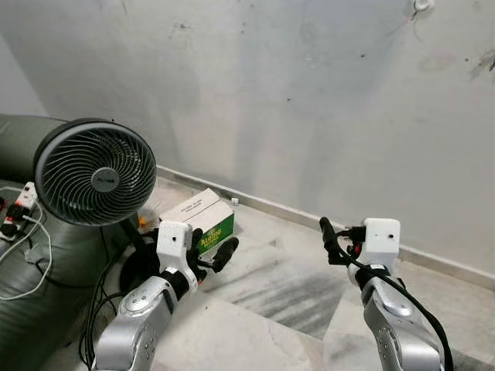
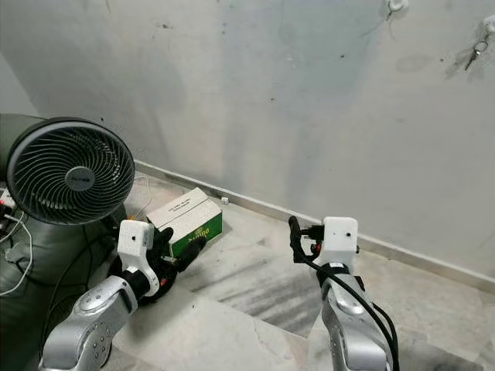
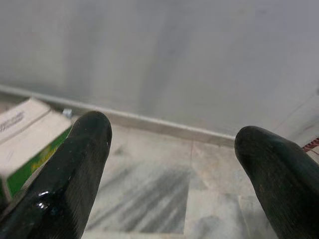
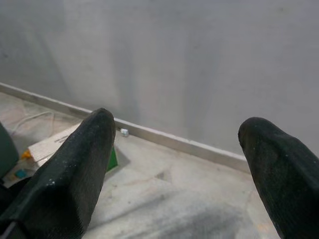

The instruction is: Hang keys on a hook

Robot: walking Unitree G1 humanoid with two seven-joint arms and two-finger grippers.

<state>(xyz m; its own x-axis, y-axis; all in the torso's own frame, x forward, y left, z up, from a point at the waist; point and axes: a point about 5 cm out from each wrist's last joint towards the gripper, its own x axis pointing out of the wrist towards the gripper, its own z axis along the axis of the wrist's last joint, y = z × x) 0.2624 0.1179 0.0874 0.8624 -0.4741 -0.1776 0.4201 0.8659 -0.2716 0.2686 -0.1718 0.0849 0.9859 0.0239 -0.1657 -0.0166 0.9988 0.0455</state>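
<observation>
Right eye view shows keys (image 2: 473, 52) already hanging on a hook (image 2: 490, 25) high on the far right wall. Both the left end effector (image 1: 213, 249) and right end effector (image 2: 295, 236) are spread wide and carry nothing, so the hanging looks done. Next likely means stepping away.

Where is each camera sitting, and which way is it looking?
Left eye view: on the head, looking down at the fan, box, wall and both silver arms.
Right eye view: beside it, same scene; keys hang high on the wall.
Left wrist view: along the left gripper, jaws open, toward floor and wall.
Right wrist view: along the right gripper, jaws open, toward the wall.
Both wrist views share the box and the skirting.
</observation>
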